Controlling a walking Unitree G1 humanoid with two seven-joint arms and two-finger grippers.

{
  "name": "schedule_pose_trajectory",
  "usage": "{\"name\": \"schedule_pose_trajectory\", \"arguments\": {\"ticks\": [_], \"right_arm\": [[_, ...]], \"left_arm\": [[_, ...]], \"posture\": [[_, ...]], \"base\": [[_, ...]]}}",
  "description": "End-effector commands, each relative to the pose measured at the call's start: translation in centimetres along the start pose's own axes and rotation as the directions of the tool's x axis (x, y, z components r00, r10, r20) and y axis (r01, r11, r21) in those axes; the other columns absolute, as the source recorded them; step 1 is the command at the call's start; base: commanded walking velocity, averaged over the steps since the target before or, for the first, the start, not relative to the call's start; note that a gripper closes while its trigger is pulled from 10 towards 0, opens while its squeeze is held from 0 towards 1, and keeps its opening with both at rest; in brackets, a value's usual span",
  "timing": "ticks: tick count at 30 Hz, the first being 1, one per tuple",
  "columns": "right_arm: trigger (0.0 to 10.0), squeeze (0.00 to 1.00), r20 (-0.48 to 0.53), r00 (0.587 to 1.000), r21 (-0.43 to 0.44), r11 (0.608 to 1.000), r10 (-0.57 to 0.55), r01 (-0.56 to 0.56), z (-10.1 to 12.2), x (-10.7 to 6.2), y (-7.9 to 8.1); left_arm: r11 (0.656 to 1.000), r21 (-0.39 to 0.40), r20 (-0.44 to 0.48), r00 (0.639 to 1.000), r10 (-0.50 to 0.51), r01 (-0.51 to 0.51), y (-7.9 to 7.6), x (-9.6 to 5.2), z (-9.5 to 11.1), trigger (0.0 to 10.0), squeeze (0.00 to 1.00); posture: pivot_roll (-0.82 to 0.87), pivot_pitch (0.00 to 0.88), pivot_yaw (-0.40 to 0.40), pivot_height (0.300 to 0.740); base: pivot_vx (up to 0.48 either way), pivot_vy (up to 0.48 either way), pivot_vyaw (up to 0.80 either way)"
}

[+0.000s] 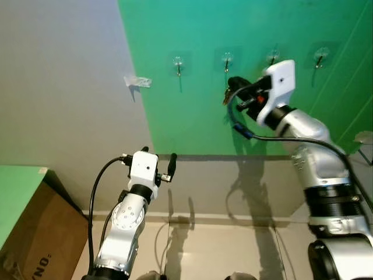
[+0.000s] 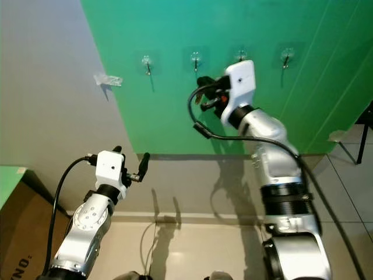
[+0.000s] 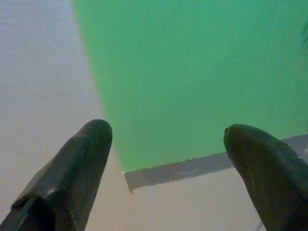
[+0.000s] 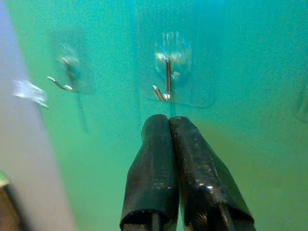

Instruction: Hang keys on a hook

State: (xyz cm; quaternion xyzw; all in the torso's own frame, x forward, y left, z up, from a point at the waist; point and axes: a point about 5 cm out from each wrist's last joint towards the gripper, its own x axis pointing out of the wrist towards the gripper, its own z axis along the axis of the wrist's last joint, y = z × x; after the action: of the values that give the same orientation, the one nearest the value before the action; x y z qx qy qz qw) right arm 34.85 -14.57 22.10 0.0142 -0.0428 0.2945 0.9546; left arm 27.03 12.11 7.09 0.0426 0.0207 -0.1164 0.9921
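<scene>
Raised to the green wall point(image 1: 192, 116) just below the second hook point(image 4: 166, 82), right end effector point(image 4: 168, 126) pressed together on keys point(image 1: 227, 97) (barely visible), presumably for hanging; left end effector point(image 3: 166, 159) spread, idle.

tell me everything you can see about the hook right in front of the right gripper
The small silver metal hook hangs from a clear, glossy adhesive plate stuck flat on the green wall. A straight shank runs down the plate and curls up into a short tip at the bottom. Nothing hangs on it. It is second from the left in a row of four. The right gripper, jaws shut, sits just below it, not touching.
</scene>
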Motion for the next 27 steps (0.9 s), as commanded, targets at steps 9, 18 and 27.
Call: {"name": "schedule_pose_trajectory", "arguments": {"ticks": [9,18,27], "right_arm": [[0.0,0.05,0.232,0.908,0.262,0.877,0.349,-0.403,6.4,-3.1,0.2],[0.0,0.0,0.26,0.826,0.334,0.756,0.5,-0.563,7.2,-4.6,1.8],[0.0,0.0,0.297,0.798,0.376,0.705,0.524,-0.602,7.7,-5.1,2.2]], "left_arm": [[0.999,0.004,-0.005,0.999,-0.034,0.034,-0.2,0.6,0.2,10.0,0.0],[0.999,0.006,-0.011,0.999,-0.048,0.048,-0.3,0.6,0.0,10.0,0.0],[0.999,0.006,-0.015,0.999,-0.052,0.052,-0.4,0.6,-0.1,10.0,0.0]], "posture": [[-0.22,0.0,0.086,0.74],[-0.22,0.0,0.085,0.74],[-0.22,0.0,0.083,0.74]], "base": [[0.0,0.0,0.0],[0.0,0.0,0.0],[0.0,0.0,0.0]]}}
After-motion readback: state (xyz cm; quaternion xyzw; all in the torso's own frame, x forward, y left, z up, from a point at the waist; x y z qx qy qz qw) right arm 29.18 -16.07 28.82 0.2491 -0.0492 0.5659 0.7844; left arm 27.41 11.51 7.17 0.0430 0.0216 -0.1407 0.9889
